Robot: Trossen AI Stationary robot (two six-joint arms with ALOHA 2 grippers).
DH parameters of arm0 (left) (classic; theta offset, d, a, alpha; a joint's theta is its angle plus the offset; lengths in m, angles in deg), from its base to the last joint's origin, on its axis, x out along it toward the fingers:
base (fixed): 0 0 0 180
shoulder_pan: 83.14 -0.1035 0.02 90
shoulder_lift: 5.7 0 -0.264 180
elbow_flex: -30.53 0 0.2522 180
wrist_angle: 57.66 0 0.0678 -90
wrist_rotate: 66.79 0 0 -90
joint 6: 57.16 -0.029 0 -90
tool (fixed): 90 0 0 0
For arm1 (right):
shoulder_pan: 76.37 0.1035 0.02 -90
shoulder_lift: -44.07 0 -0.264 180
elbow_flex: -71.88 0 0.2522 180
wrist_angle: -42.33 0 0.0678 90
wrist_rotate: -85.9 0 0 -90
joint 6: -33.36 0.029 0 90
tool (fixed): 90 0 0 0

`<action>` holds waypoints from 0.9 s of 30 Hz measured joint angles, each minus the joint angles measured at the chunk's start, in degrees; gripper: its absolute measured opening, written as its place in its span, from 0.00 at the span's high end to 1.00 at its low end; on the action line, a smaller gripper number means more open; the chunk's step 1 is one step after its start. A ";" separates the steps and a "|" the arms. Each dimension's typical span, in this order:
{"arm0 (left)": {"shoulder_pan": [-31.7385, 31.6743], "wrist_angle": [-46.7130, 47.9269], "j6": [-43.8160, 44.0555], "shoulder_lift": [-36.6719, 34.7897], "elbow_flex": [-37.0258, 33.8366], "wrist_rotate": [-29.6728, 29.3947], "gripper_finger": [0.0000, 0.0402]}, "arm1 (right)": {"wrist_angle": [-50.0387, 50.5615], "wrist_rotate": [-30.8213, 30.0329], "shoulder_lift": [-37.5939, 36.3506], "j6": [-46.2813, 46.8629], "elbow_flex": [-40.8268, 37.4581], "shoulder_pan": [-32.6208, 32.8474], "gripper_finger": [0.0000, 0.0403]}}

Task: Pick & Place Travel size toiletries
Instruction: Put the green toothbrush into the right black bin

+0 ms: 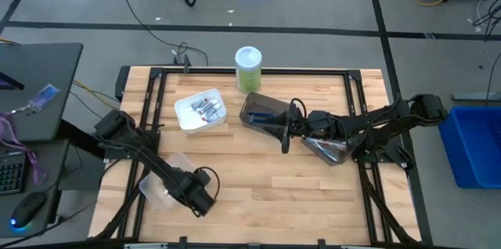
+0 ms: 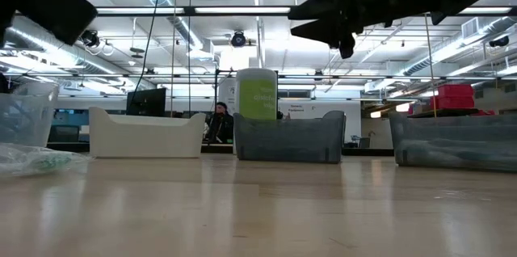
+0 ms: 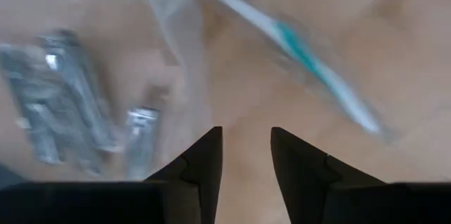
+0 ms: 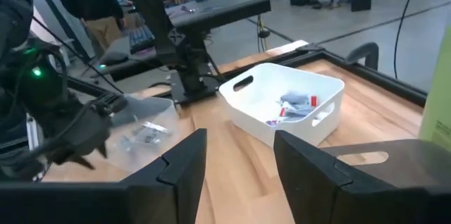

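On the wooden table [image 1: 258,178], both grippers [image 3: 243,146] [image 4: 239,146] gape, pinching nothing.

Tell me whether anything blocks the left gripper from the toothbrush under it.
Nothing visible does. The left gripper hangs open and empty beside the clear bin; the toothbrush lies uncovered ahead of its fingertips, silver tubes off to one side.

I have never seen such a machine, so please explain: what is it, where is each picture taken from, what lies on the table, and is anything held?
It is a robot with two dark arms at a wooden table. One picture looks down from above, one level across the table, two from the wrists. On the table: a white bin of small tubes, two dark bins, a clear bin, a green canister. The left end effector hangs open beside the clear bin, near a toothbrush. The right end effector is open, holding nothing.
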 joint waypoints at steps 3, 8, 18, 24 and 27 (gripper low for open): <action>-0.37 4.88 -0.09 -0.26 0.06 -3.98 0.68 | 0.28 0.01 0.00 1.39 0.00 0.00 0.57; -1.49 12.69 2.42 -1.27 0.06 -11.75 0.68 | 0.83 -0.02 0.00 1.63 0.00 0.00 0.58; -4.45 -5.12 12.56 -1.14 0.00 -10.17 0.68 | 0.45 -0.04 0.02 1.52 0.00 0.00 0.59; -4.44 -8.97 16.01 -1.14 0.02 -10.55 0.68 | 0.43 -0.04 0.00 1.52 0.00 0.00 0.59; -4.47 -9.11 17.20 -1.06 0.02 -10.68 0.68 | 0.44 -0.04 0.02 1.52 0.00 0.00 0.60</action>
